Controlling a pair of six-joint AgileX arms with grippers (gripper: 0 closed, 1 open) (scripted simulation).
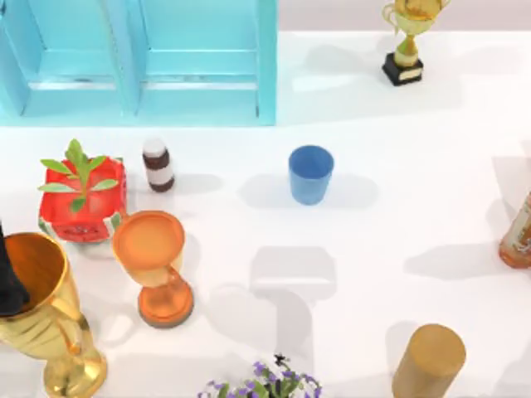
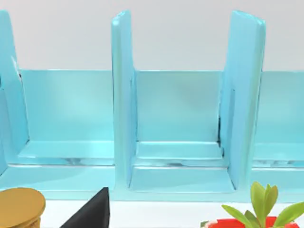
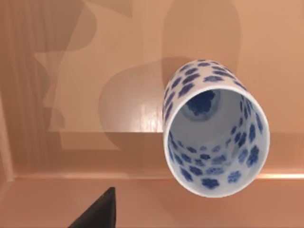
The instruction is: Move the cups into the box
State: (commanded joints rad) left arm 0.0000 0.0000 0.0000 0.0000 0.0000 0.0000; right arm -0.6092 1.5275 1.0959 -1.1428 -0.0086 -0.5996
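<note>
A plain blue cup stands upright and alone on the white table, a little behind its middle. The white cup with dark-blue flowers stands on the floor of a tan box, mouth toward the camera. One dark finger of my right gripper shows above the box, apart from that cup and holding nothing. My left arm is parked at the table's left edge beside the gold goblet. Its dark finger points at the light-blue rack and grips nothing.
A light-blue rack fills the back left, with a small trophy at back right. A brown bottle, red potted plant, orange goblet and gold goblet crowd the left. A tan cylinder and purple flowers line the front.
</note>
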